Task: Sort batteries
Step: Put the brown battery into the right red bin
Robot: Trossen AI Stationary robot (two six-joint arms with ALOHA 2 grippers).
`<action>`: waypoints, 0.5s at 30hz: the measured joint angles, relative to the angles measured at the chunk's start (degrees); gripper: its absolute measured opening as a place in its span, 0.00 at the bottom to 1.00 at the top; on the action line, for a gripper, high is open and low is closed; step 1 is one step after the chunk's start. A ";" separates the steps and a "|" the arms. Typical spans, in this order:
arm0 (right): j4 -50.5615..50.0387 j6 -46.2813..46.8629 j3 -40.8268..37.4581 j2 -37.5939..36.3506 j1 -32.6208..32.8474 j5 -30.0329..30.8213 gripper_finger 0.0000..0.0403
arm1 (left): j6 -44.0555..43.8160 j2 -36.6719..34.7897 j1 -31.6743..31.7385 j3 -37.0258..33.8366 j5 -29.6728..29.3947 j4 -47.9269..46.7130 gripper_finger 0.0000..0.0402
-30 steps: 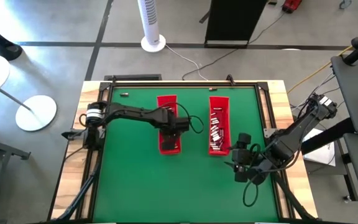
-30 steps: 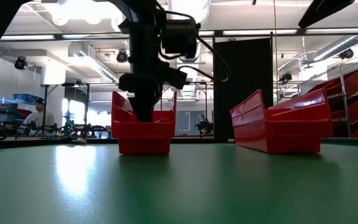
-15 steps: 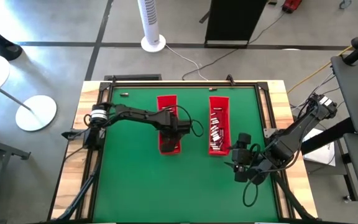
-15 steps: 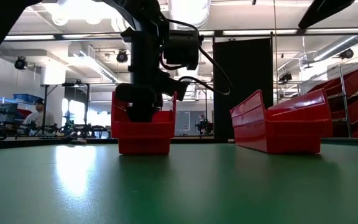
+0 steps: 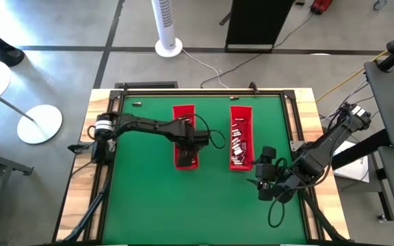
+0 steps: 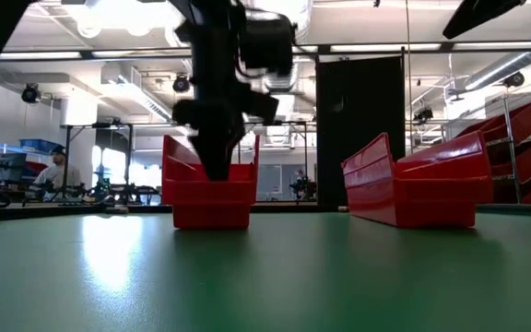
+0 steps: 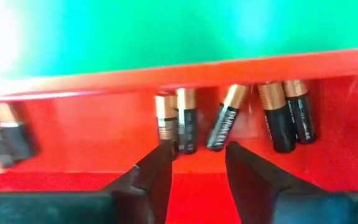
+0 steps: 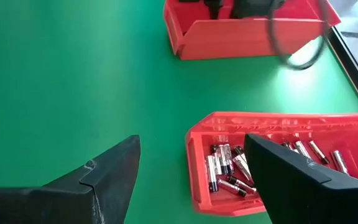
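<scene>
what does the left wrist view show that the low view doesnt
Only the left wrist view shows inside the left tray: black-and-copper batteries lying against its wall, and the left gripper with its fingers apart and nothing between them. Only the low view shows the right tray from outside, the left arm coming down from above, and the room behind, with a person at its far left. Both show the left tray and the green table.

1. The left gripper (image 7: pixel 194 155), down inside the long red plastic tray on the left (image 5: pixel 185 137), has parted its dark fingers (image 7: pixel 156 171); a gap now shows between them.
2. In the low view its wrist is about upright over that tray, much as it was half a second ago.
</scene>
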 joint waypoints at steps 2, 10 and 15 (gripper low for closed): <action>0.03 -0.24 0.17 0.00 0.06 -0.01 0.70 | 1.05 -2.27 0.03 0.39 -1.84 0.08 0.35; -0.07 1.54 -0.03 0.00 1.54 -0.07 0.69 | 1.71 -16.31 5.99 -0.46 -8.43 -0.74 0.45; -0.01 4.01 -1.14 0.00 2.98 -0.01 0.68 | 0.87 -22.82 15.48 -4.45 -11.76 -1.95 0.46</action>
